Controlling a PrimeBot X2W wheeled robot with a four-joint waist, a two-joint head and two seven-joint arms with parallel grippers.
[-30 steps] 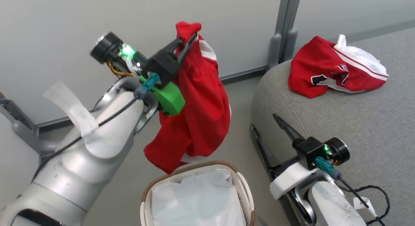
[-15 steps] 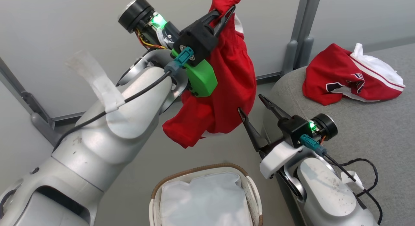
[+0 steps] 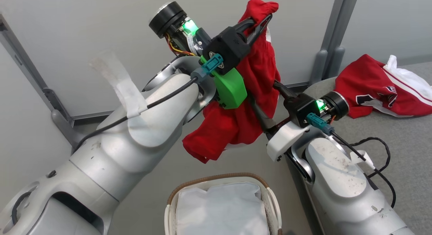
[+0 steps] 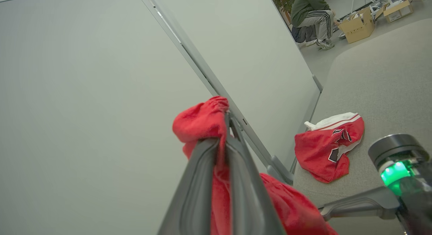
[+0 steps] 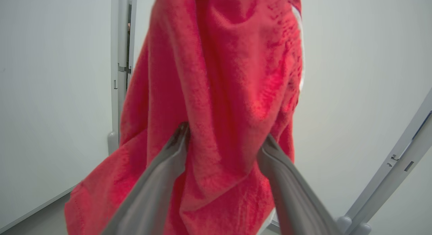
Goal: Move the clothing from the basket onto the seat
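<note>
**Right arm up at the hanging garment**

Since a second ago the right gripper (image 3: 263,93) has come up from beside the seat's edge and now reaches into the hanging cloth. The left arm has carried its load higher above the basket.

Head view:
- The left gripper (image 3: 265,21) is raised high, its fingers pinched together on the gathered top hem of a red garment (image 3: 246,127).
- The cloth hangs free in the air, its lowest corner above the basket (image 3: 216,177) and not touching it.
- The basket holds a white liner (image 3: 219,208).
- The right gripper's two dark fingers are partly hidden by the red folds at mid-height.
- A red jersey (image 3: 378,90) with white trim and black-and-white lettering lies crumpled on the grey seat (image 3: 405,134), at the right.

Left wrist view:
- The left gripper (image 4: 227,117) has its fingers pressed flat together, with the red garment (image 4: 199,122) bunched at the tips and trailing down behind them.
- The jersey (image 4: 327,150) sits near the rounded corner of the seat (image 4: 381,76).
- Far off, a person (image 4: 310,12) sits by a cardboard box (image 4: 357,26).

Right wrist view:
- The right gripper (image 5: 225,134) has its fingers spread wide.
- A fold of the garment (image 5: 219,76) hangs between them.
- The cloth seems to brush both tips, but it is hard to tell whether they are really touching.
</note>
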